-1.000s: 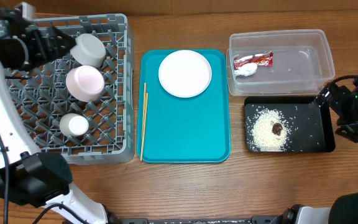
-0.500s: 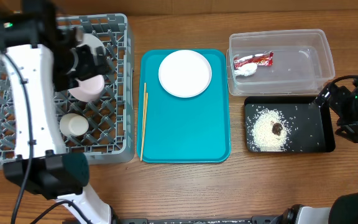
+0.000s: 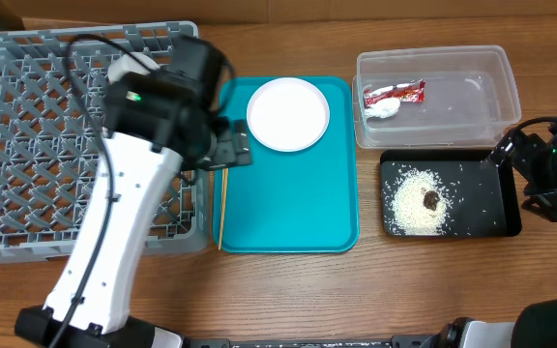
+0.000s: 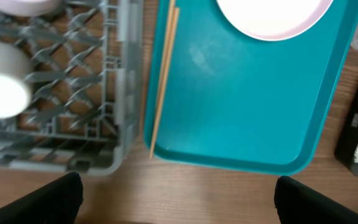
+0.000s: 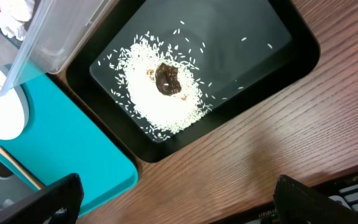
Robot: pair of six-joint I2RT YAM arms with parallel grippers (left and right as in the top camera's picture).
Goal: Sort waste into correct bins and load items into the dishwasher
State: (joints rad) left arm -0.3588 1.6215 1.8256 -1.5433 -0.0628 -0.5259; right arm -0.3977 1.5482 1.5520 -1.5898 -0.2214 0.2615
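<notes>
My left gripper (image 3: 228,150) (image 4: 179,199) is open and empty, above the teal tray's left edge by the grey dish rack (image 3: 27,145) (image 4: 123,93). The chopsticks (image 3: 223,203) (image 4: 163,74) lie along that tray edge. The white plate (image 3: 288,114) (image 4: 272,15) sits on the tray's far end. The white cup (image 4: 2,87) and pink saucer (image 4: 23,5) are in the rack; my arm hides them overhead. The wrapper (image 3: 395,93) and tissue (image 3: 383,110) lie in the clear tub (image 3: 472,58). Rice (image 3: 416,201) (image 5: 166,106) and the brown lump (image 3: 432,200) (image 5: 168,78) lie in the black tray (image 3: 482,208) (image 5: 253,43). My right gripper (image 3: 522,174) (image 5: 179,199) is open and empty by that tray's right end.
The teal serving tray (image 3: 288,203) (image 4: 241,106) (image 5: 73,143) lies between the rack and the two bins. Bare wooden table (image 3: 356,290) runs along the front. My left arm crosses over the rack's right side.
My left arm has swung from the rack's far left corner rightward across the rack to the teal tray's left edge, empty. The right arm has not moved.
</notes>
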